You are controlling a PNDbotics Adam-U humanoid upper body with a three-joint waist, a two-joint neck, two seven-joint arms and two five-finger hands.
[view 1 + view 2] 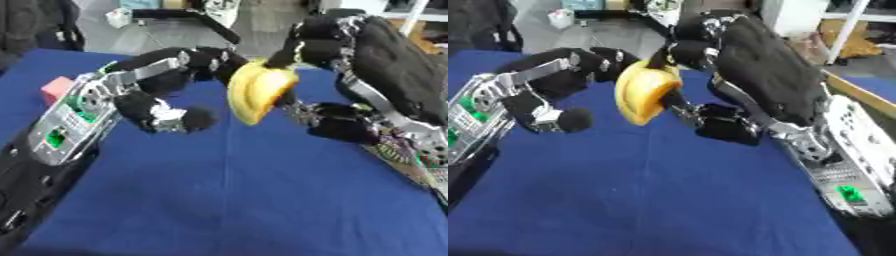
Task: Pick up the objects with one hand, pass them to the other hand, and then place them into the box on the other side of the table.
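A yellow ridged fruit hangs in the air above the blue table (227, 200), near its far middle. My right hand (750, 60) comes in from the right and is shut on it, with fingers curled over the top and the thumb (337, 125) under its right side. From the left, my left hand (153, 82) reaches in with its fingers (210, 60) stretched against the fruit's upper left edge. Its thumb (179, 119) hangs below, apart from the fruit. The fruit's far side is hidden by the fingers.
A pink block (57, 87) lies on the table at the far left, beside my left forearm. A tan rim (859, 95) with blue behind it runs along the right side. Furniture and a grey floor lie beyond the far edge.
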